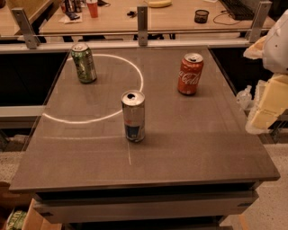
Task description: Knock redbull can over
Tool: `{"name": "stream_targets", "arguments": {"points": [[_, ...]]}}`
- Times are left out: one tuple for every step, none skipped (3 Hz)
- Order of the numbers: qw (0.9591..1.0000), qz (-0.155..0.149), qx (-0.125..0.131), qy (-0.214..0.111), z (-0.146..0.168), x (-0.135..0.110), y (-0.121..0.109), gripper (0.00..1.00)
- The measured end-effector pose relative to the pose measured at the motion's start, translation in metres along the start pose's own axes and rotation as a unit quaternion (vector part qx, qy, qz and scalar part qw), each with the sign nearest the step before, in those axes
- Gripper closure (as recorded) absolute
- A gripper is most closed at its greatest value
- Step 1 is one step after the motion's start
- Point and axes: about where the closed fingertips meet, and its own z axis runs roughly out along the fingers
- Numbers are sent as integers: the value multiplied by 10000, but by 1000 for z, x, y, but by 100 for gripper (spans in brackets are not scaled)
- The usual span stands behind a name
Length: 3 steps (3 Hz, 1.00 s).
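- The worktop [211, 148] is a grey-brown slab that carries three cans, all upright and well apart from one another.
- The redbull can [133, 116] is slim, silver and blue, with a silver top whose opening is visible. It stands upright near the middle of the worktop, slightly toward the left edge, and is closer to the front edge than the other two cans.
- A green can [83, 63] stands near the far left corner.
- A red Coca-Cola can [190, 74] stands toward the far right corner, with its script facing the front edge.
- A thin pale ring [141, 72] marks the far left part of the worktop. The green can sits at its far left arc and the redbull can at its near right arc.
- The claw [266, 108] shows as pale cream parts below a white arm body [276, 38]. It is outside the right edge, about halfway along that edge, off the worktop and well apart from the redbull can. It touches no can. Whether it is wide or narrow cannot be told.
- A metal rail [142, 24] with brackets runs along the far edge. A desk beyond it holds a red cup [92, 8].
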Motion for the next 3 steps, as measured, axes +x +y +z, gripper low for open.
{"name": "stream_targets", "arguments": {"points": [[10000, 0, 0, 0, 0, 0, 0, 0], [9993, 190, -32, -315, -1, 3, 2, 0], [9947, 389, -48, -950, 10, 12, 15, 0]]}}
